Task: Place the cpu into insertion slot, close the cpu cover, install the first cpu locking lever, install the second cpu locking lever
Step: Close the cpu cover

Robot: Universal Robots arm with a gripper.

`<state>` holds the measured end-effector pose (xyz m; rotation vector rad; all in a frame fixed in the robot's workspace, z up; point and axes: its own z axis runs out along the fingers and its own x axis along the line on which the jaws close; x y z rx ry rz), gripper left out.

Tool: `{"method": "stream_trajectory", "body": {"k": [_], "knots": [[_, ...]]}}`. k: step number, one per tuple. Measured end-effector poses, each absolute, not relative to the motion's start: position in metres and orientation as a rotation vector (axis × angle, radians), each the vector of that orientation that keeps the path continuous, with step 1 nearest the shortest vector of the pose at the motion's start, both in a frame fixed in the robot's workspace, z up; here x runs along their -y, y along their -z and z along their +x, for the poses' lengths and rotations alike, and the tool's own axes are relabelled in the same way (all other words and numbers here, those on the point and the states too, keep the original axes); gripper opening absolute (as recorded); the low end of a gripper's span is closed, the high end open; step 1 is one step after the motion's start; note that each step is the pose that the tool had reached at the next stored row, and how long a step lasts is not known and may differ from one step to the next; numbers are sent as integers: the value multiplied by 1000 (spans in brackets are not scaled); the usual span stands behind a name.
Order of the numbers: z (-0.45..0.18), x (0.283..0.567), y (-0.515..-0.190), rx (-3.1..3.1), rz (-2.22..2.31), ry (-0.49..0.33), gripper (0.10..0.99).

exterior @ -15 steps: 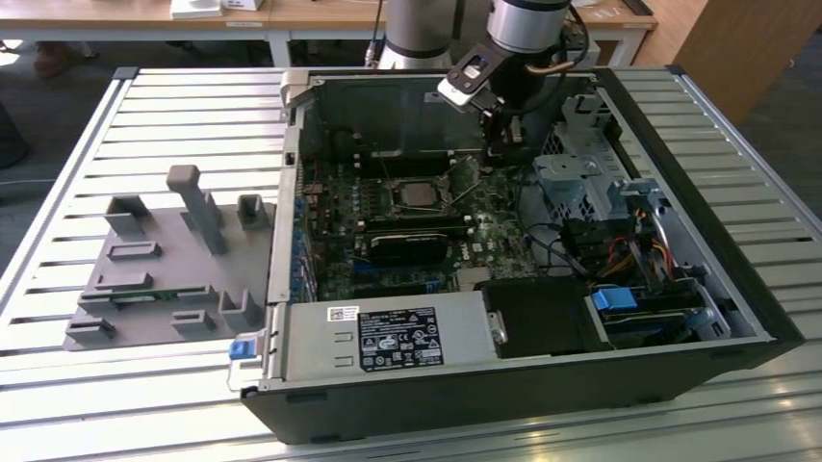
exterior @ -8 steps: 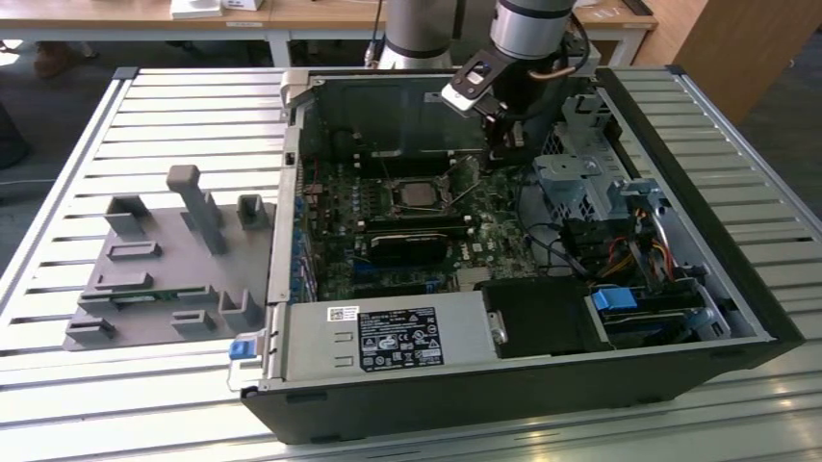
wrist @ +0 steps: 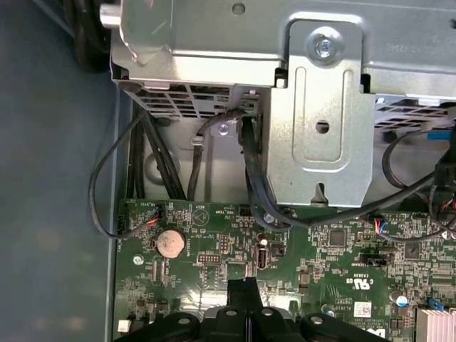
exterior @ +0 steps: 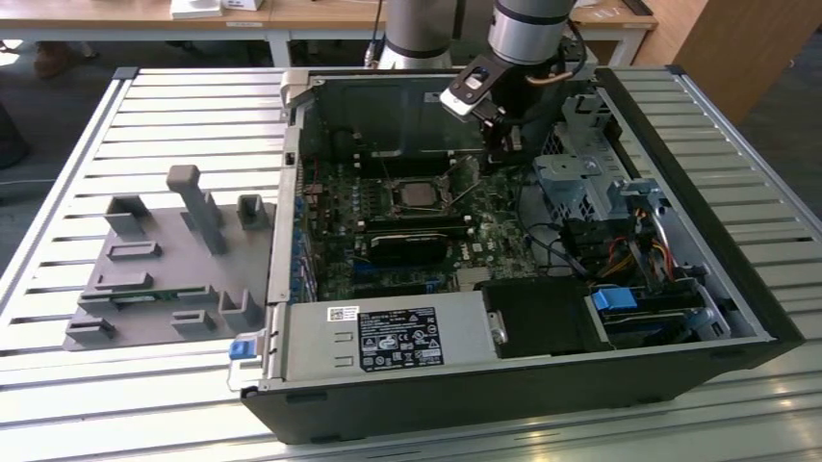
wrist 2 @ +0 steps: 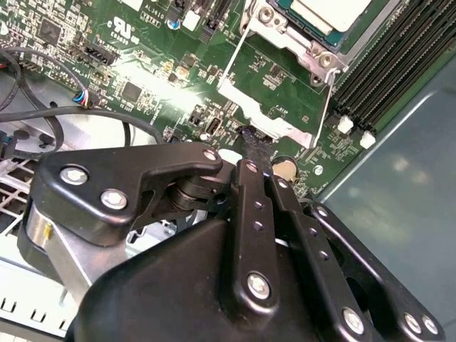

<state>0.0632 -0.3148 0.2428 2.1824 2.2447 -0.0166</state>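
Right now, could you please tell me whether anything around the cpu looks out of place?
Yes: the thin wire lever beside the cpu seems to stand up off the board instead of lying latched flat. The cpu itself sits square, and I see no damage.

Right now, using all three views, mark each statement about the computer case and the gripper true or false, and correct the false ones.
1. The computer case lies open on a slatted table. True.
2. The grey fixture sits on the exterior view's right of the case. False: it sits on the exterior view's left.
3. The gripper carries the cpu. False: its fingers are shut, and in the second wrist view the cpu lies seated on the motherboard, apart from them.
4. In the first wrist view, a round coin battery sits on the motherboard. True.
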Motion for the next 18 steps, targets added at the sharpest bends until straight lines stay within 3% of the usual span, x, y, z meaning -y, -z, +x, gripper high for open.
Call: {"method": "stream_trajectory", "body": {"k": [18], "knots": [[50, 315, -242, -2245, 2182, 17, 106]]}}
